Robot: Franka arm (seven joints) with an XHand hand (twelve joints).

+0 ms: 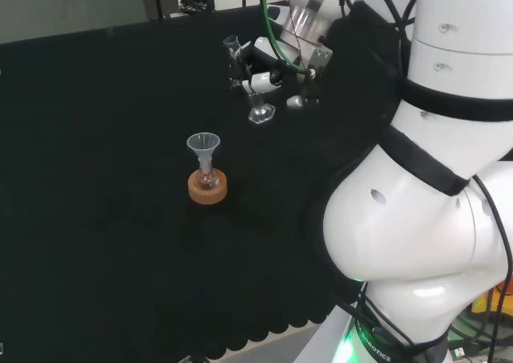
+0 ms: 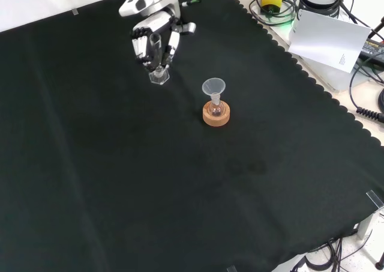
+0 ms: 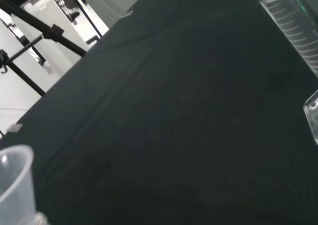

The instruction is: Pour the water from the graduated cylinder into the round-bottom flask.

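Observation:
A clear graduated cylinder [image 2: 157, 59] is held up with its hexagonal foot clear of the black cloth, and the hand [image 2: 153, 35] has its fingers curled round the tube. In the head view the cylinder [image 1: 248, 82] sits just left of the hand [image 1: 272, 66], with the foot showing below. A small round-bottom flask [image 2: 216, 110] rests in a cork ring, a clear plastic funnel [image 2: 213, 87] in its neck; it stands to the right of and nearer than the cylinder in the front view. The flask [image 1: 208, 176] is nearer and left in the head view. The wrist view has the ribbed cylinder wall [image 3: 293, 26] and the funnel rim [image 3: 14, 178].
The cork ring [image 1: 208, 188] is the stand under the flask. Black cloth [image 2: 150, 182] spreads wide around both pieces. In the front view a white paper sheet [image 2: 330, 41] and cables lie off the cloth at the upper right. The arm's white links [image 1: 433, 179] stand at the head view's right.

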